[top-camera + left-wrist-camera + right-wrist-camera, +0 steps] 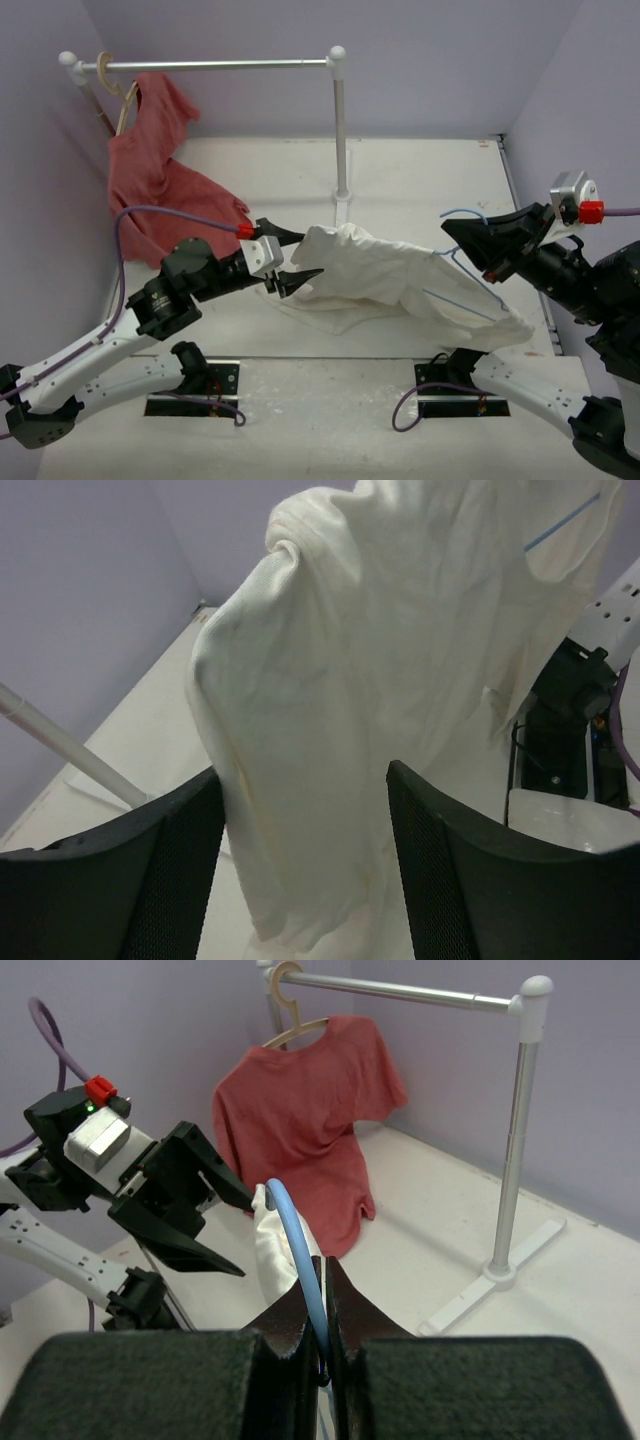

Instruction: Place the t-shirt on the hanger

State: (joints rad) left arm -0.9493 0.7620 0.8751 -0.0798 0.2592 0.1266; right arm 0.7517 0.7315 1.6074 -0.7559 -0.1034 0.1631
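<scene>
The white t-shirt [400, 282] hangs draped between the two arms above the table, and a thin light-blue wire of the hanger [463, 211] runs through it. My right gripper [450, 230] is shut on the hanger's hook; in the right wrist view the blue wire [297, 1235] curves up out of the closed right gripper [328, 1265], with white cloth [268, 1245] behind it. My left gripper [308, 254] stands at the shirt's left end. In the left wrist view the shirt [380, 660] hangs down between the fingers of the left gripper [305, 775], which are apart. A short blue stretch of hanger [560, 525] shows at the top right.
A red t-shirt [150, 170] on a tan wooden hanger [290, 1020] hangs at the left end of the metal rack [220, 65]. The rack's post [341, 130] and foot stand at the back middle. Purple walls close in on the left, back and right.
</scene>
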